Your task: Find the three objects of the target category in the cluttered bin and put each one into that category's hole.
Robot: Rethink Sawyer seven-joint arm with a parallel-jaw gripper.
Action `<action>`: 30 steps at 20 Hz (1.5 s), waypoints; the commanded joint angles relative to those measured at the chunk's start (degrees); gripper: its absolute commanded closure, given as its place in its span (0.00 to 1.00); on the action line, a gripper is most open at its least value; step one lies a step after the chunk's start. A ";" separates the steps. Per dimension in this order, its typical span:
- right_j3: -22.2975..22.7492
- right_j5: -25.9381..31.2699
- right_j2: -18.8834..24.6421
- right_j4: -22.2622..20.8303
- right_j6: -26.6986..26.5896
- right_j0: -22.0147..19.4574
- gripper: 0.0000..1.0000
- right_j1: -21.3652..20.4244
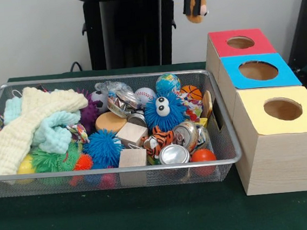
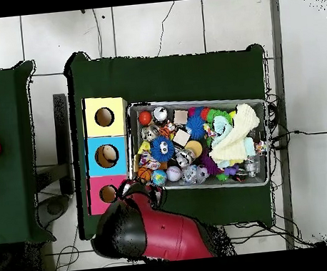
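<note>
orange and furry, a small stuffed toy (image 1: 198,10) hung clamped in the claw (image 1: 195,6), lifted near the red box (image 1: 234,53), probably bound for its hole (image 1: 240,42), away from the wire bin (image 1: 223,157).

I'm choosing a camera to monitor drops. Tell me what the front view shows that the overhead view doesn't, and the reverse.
Front only: the gripper raised above the red box, holding a small orange-brown toy.
Overhead only: something pale inside the blue box hole, the red arm, and a second green table.
Both: the mesh bin, and the yellow box.
</note>
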 commanded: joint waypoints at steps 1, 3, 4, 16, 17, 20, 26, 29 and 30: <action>3.87 1.15 -0.88 3.87 17.59 3.19 1.00 0.45; 4.52 0.16 -0.53 4.69 18.07 3.66 1.00 0.67; 4.65 -0.38 -0.36 4.96 18.20 3.71 1.00 0.99; 0.80 2.93 -1.41 6.57 19.82 6.36 1.00 3.08; -0.28 3.98 -2.25 6.48 20.29 7.23 1.00 3.48; -2.42 5.28 -3.34 7.35 21.45 9.13 1.00 4.74; -2.94 4.93 -3.75 8.83 22.29 10.70 1.00 5.73; -3.51 4.86 -4.00 9.46 23.41 11.89 1.00 6.47; -3.57 4.73 -3.95 9.71 23.66 12.13 1.00 6.66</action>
